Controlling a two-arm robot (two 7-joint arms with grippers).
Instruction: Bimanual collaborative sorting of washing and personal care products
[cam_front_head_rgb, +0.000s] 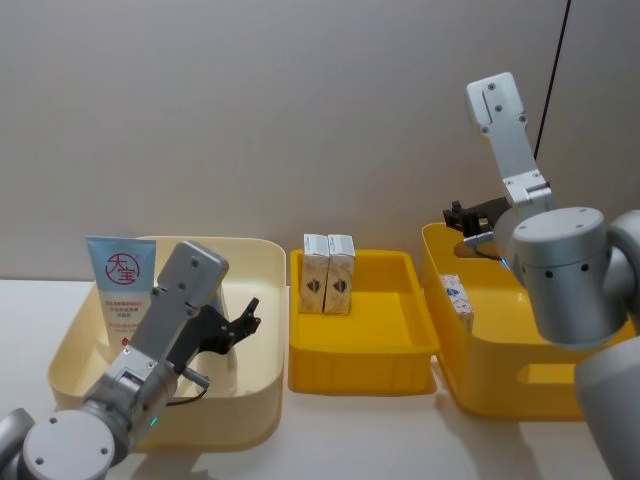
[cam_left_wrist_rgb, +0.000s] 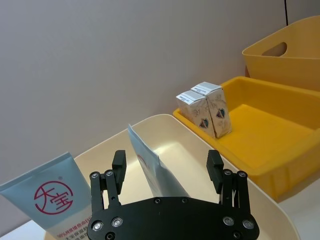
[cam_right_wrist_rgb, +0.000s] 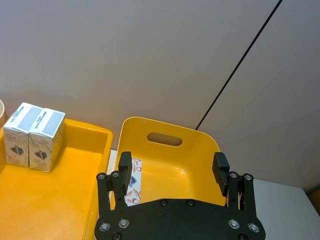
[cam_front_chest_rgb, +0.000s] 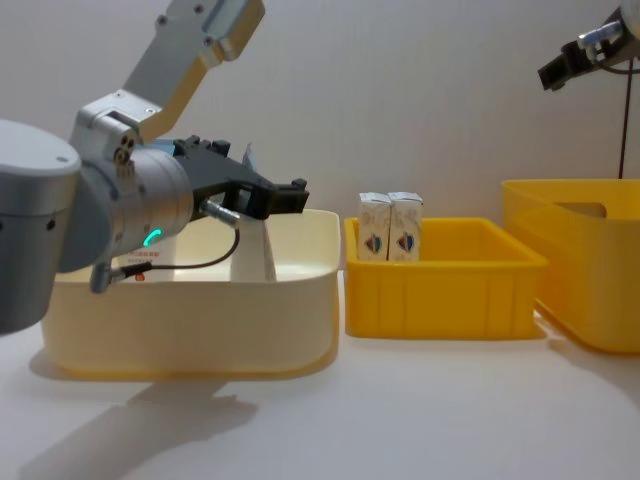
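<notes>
Judging by how things lie, the sorting looks to be still under way. The cream bin on the left has a tube propped upright against its far-left wall and a second tube standing edge-on nearer the middle. The tray in the centre holds two cartons, upright and touching, in its far-left corner. The yellow bin on the right has a white carton leaning against its left wall. No product shows on the table around the bins, so I'd guess nothing is left to fetch there (though part of the yellow bin's floor is hidden behind the right arm). The left gripper hovers over the cream bin with its fingers spread wide. The second tube sits ahead of them in the gap, touching neither pad, so it grips nothing. The right gripper hangs high above the yellow bin, also wide open and empty. What comes next is likely the left gripper closing on the second tube.
</notes>
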